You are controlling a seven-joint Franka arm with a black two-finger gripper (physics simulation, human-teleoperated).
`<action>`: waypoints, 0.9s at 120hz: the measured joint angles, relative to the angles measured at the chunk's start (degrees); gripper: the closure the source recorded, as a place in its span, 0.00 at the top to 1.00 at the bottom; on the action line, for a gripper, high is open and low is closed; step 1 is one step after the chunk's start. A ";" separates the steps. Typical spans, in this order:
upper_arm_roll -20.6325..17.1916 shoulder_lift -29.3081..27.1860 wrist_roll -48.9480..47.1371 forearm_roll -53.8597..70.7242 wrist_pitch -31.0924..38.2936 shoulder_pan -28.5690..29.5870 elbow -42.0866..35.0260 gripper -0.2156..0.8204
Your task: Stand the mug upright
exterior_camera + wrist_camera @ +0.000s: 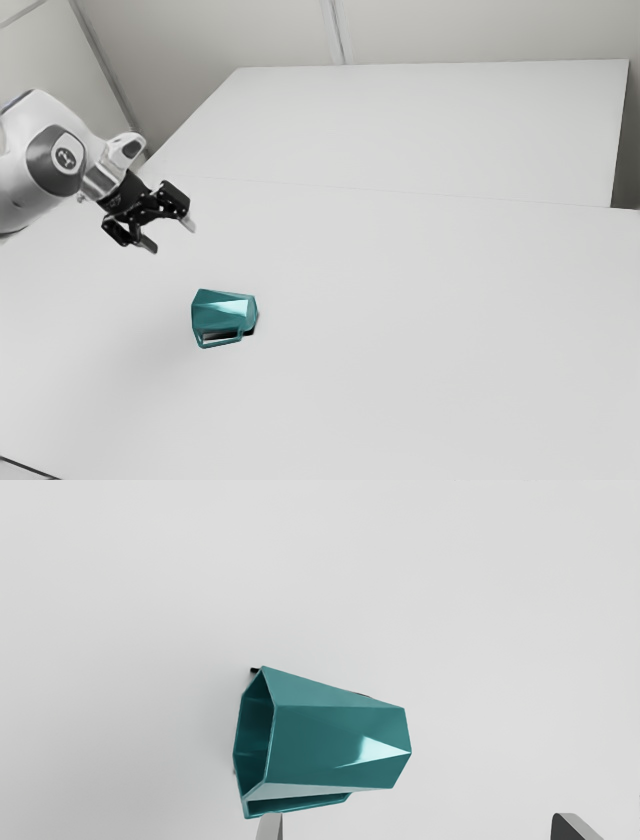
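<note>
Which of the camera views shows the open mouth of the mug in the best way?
The wrist view. There the mouth of the teal mug faces partly toward the camera, so its rim and inner walls are visible. The exterior view shows the mug lying on its side, its outer faces and handle.

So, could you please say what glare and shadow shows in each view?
Wrist view: a bright wedge of glare on the mug near its narrow end, with faint shading on the table past its open end; exterior view: a pale sheen on the mug, a dark patch beside its handle.
</note>
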 joint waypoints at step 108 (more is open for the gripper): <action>14.55 10.43 34.41 -25.84 -4.60 -0.03 -5.74 0.77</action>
